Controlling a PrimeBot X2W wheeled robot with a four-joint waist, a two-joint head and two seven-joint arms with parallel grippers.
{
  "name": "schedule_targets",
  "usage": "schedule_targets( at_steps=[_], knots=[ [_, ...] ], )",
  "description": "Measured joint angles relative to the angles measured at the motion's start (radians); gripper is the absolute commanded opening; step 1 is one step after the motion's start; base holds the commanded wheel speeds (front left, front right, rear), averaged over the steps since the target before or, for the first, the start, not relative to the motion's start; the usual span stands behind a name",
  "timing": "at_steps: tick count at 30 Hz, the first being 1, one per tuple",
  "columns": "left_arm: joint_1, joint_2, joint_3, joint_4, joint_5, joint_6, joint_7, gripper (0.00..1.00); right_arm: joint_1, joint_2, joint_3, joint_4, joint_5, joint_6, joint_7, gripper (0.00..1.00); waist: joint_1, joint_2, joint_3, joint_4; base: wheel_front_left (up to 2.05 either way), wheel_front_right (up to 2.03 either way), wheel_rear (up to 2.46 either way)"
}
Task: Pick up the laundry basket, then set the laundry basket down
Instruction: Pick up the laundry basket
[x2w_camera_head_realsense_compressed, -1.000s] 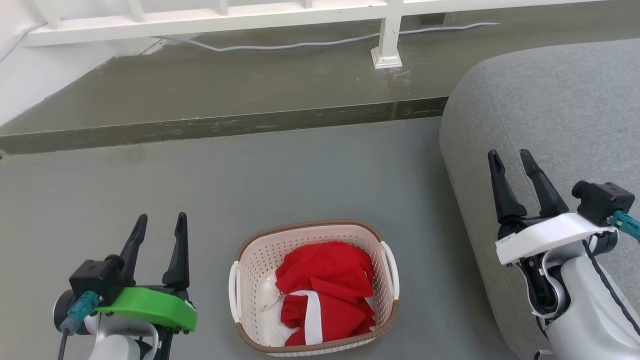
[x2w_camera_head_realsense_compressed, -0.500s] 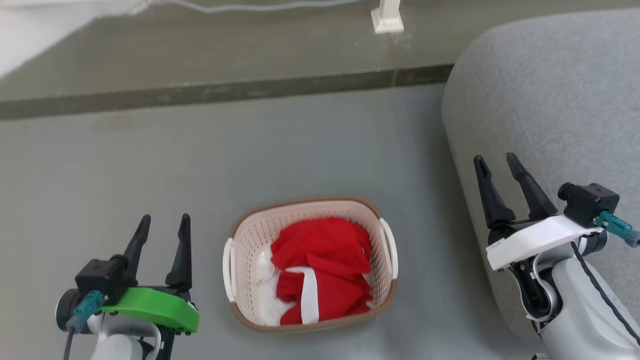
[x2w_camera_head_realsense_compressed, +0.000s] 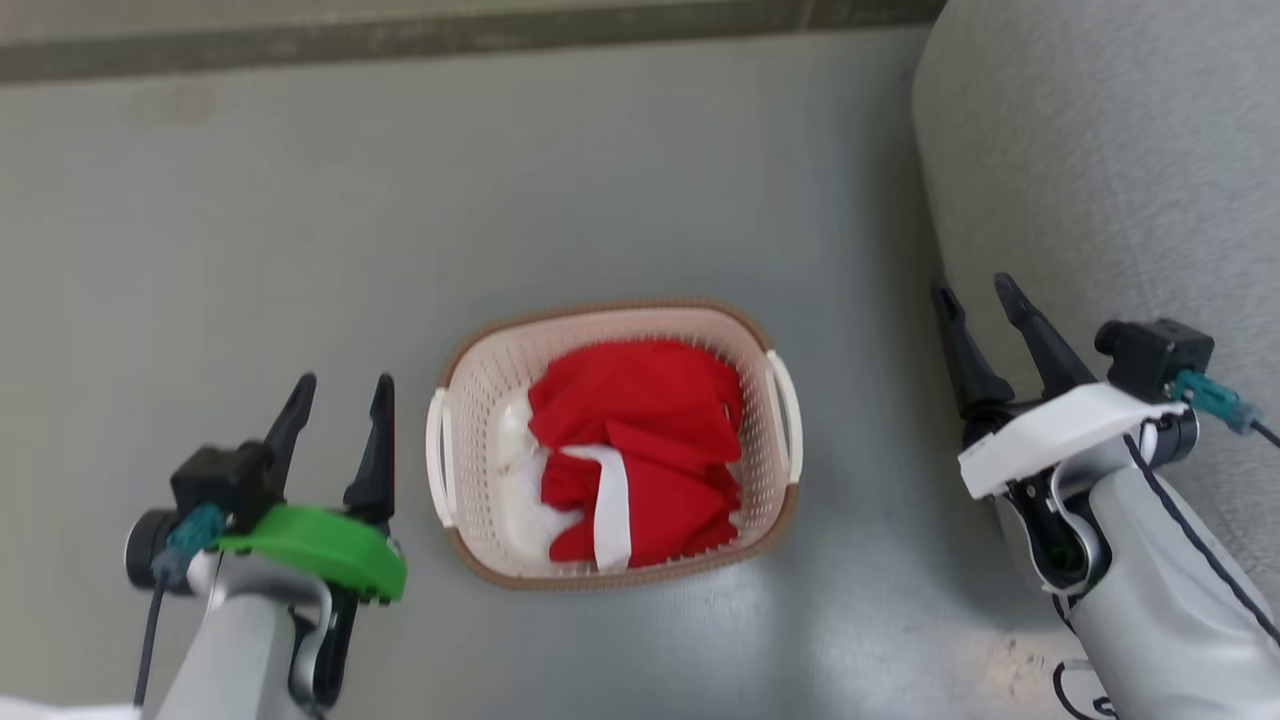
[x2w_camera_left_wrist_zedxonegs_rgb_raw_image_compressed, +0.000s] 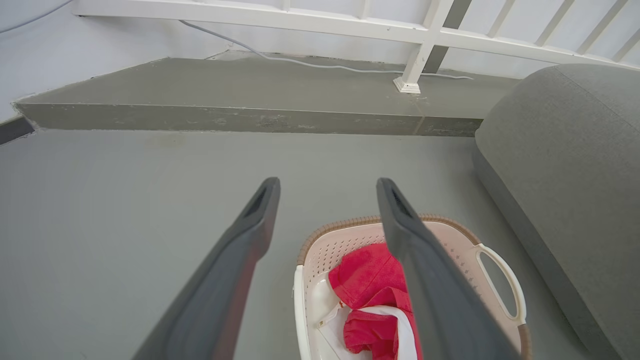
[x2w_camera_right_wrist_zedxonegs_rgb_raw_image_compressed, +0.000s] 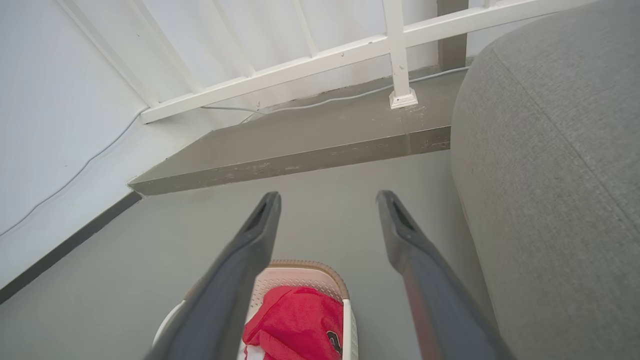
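The laundry basket (x2w_camera_head_realsense_compressed: 478, 385) is seen resting on the grey floor (x2w_camera_head_realsense_compressed: 250, 200), untouched, with a red garment (x2w_camera_head_realsense_compressed: 640, 420) and white cloth (x2w_camera_head_realsense_compressed: 515, 505) heaped inside. The left gripper (x2w_camera_head_realsense_compressed: 344, 382) is held just left of the basket, near its white handle (x2w_camera_head_realsense_compressed: 437, 470), fingers spread and empty. The right gripper (x2w_camera_head_realsense_compressed: 972, 287) is held well right of the basket, fingers likewise parted around nothing, beside the grey sofa (x2w_camera_head_realsense_compressed: 1100, 150).

The head camera has tipped downward: the laundry basket (x2w_camera_head_realsense_compressed: 480, 390) now sits higher in the head view, and the step's dark edge (x2w_camera_head_realsense_compressed: 400, 40) lies at its very top. The left gripper (x2w_camera_head_realsense_compressed: 344, 380) and the right gripper (x2w_camera_head_realsense_compressed: 971, 284) have each drawn slightly nearer the basket's sides.
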Motion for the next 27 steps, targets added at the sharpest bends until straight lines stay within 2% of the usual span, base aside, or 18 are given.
schedule_targets(
  at_steps=[12, 27],
  knots=[
    [-0.175, -0.025, -0.035, 0.153, -0.006, -0.009, 0.032, 1.00, -0.116, -0.004, 0.058, 0.132, 0.053, 0.000, 0.046, 1.00, 0.0000, 0.0000, 0.162, 0.029, 0.00, 0.00, 0.00],
    [-0.349, -0.050, -0.068, 0.370, -0.065, -0.018, 0.085, 1.00, -0.247, 0.015, 0.139, 0.293, 0.111, 0.000, 0.099, 1.00, 0.0000, 0.0000, 0.354, 0.063, 0.00, 0.00, 0.00]
  ],
)
